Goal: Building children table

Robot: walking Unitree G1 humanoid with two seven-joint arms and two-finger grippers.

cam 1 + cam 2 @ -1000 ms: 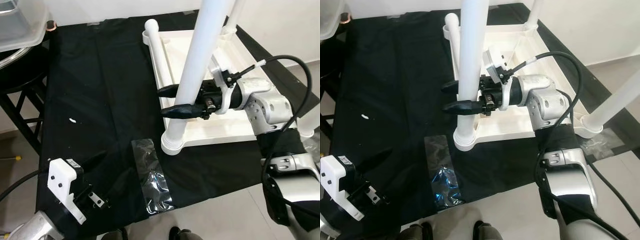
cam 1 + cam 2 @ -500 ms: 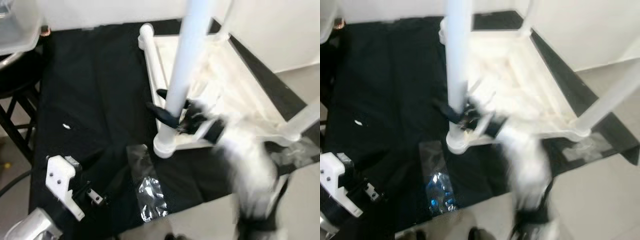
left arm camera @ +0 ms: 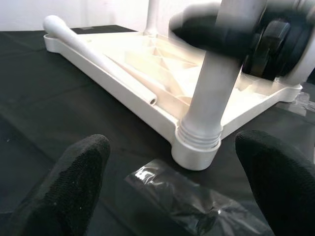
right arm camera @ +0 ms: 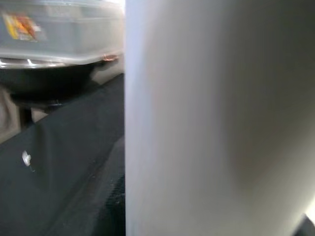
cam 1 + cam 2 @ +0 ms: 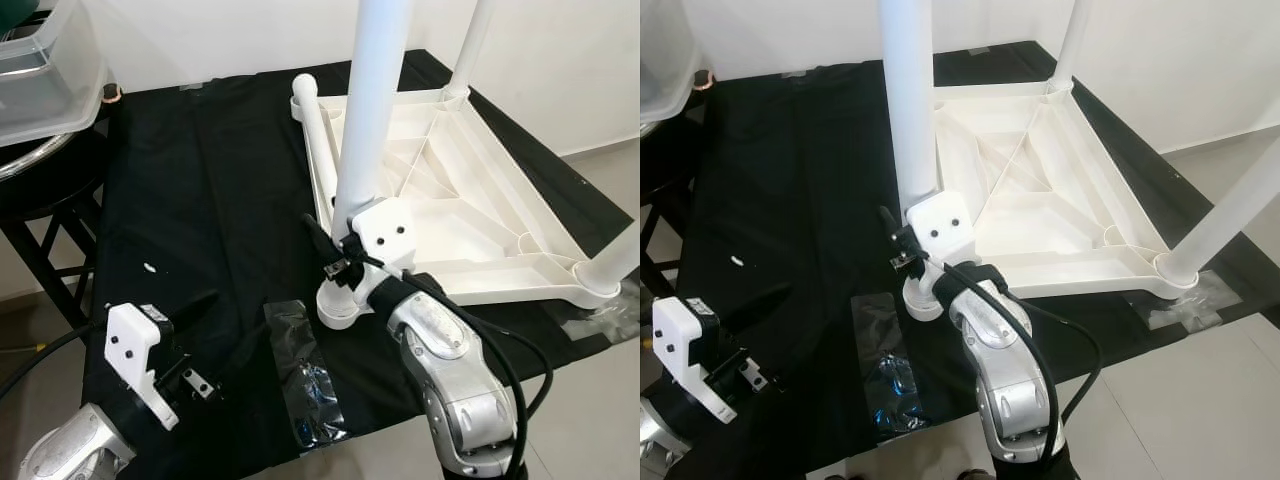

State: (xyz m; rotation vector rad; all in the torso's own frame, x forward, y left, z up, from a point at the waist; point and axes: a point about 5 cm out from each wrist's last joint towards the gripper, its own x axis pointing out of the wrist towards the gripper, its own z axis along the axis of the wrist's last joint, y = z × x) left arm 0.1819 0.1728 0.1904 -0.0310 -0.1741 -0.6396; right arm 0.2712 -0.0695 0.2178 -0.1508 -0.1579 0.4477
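Right end effector at the near table leg

The white children table (image 5: 470, 215) lies upside down on the black cloth (image 5: 210, 190), centre and upper right of the frame. The right end effector (image 5: 335, 262) is at the base of the near upright leg (image 5: 368, 110); whether it grips cannot be told. The left end effector (image 3: 172, 182), lower left, is open to the left of a clear plastic bag (image 5: 305, 375).

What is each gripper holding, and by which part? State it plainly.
Right gripper clasps the upright white table leg low down, just above its socket. Left gripper holds nothing, jaws open.
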